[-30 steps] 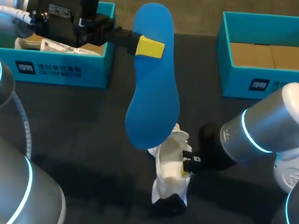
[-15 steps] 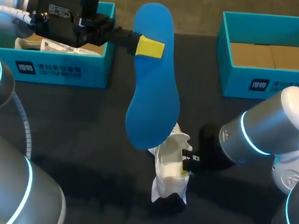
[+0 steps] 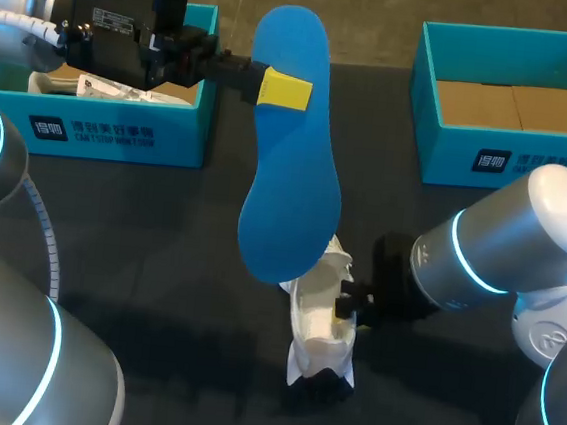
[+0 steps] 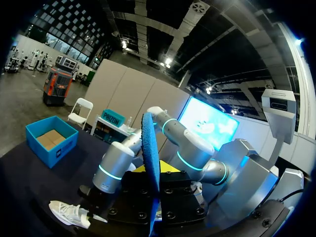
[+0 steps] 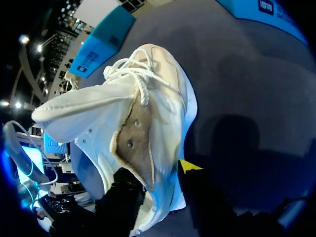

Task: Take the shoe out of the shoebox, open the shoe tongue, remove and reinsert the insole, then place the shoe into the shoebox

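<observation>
Step in hand, by my judgement: reinserting the insole. My left gripper [image 3: 276, 86] is closed on the blue insole [image 3: 290, 163], pinching it near its upper end. The insole hangs directly above the shoe [image 3: 319, 316], with its lower end high above the shoe's opening. My right gripper [image 5: 158, 182] is opening at the shoe's side wall, one finger inside and one outside. The next move calls for drawing the open right gripper away from the shoe

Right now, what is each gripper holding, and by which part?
Left gripper: the blue insole, near its narrower end. Right gripper: nothing, it is opening at the white shoe's side wall.
</observation>
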`<state>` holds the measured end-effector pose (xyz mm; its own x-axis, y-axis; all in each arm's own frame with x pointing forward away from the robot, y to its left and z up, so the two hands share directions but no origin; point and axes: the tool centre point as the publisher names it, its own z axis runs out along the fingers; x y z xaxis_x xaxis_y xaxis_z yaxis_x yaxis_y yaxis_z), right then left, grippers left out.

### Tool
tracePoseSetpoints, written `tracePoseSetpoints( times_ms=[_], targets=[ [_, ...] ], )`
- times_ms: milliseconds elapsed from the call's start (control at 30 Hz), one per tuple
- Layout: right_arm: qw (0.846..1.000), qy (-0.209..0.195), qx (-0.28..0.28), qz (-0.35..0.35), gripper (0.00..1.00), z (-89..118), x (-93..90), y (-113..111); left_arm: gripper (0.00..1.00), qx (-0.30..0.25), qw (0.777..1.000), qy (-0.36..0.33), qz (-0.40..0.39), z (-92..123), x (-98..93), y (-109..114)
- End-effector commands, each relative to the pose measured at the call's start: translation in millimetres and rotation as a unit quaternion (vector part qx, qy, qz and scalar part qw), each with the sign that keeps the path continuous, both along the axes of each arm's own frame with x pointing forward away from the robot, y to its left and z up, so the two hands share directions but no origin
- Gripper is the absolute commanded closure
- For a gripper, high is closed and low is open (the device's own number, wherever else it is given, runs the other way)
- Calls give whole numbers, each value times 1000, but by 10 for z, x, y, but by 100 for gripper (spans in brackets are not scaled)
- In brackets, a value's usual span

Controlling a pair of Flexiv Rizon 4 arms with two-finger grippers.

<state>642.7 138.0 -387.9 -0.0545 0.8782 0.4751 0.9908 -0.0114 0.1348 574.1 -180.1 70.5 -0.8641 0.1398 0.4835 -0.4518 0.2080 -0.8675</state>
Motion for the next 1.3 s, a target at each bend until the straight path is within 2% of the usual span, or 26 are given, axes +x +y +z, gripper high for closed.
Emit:
tracePoseSetpoints(
  times_ms=[33, 133, 333, 533, 1000, 1133, 1300],
  targets=[
    [1000, -6, 14, -1, 0, 113, -42, 0, 100, 1, 1000, 0, -1, 7, 10, -17],
    [999, -8, 41, 4, 0, 222, -46, -54, 100, 1, 1000, 0, -1, 7, 10, -17],
    [999, 2, 51, 11, 0, 456, -56, -118, 100, 1, 1000, 0, -1, 7, 10, -17],
    [992, 16, 119, 45, 0, 668, 20, -234, 100, 1, 1000, 0, -1, 7, 10, -17],
    [991, 18, 124, 43, 0, 694, 35, -250, 100, 1, 1000, 0, -1, 7, 10, -17],
    [986, 1, 166, 33, 0, 1000, 57, -365, 100, 1, 1000, 0, -1, 7, 10, -17],
    [973, 5, 227, 38, 0, 1288, 119, -513, 100, 1, 1000, 0, -1, 7, 10, -17]
  ],
)
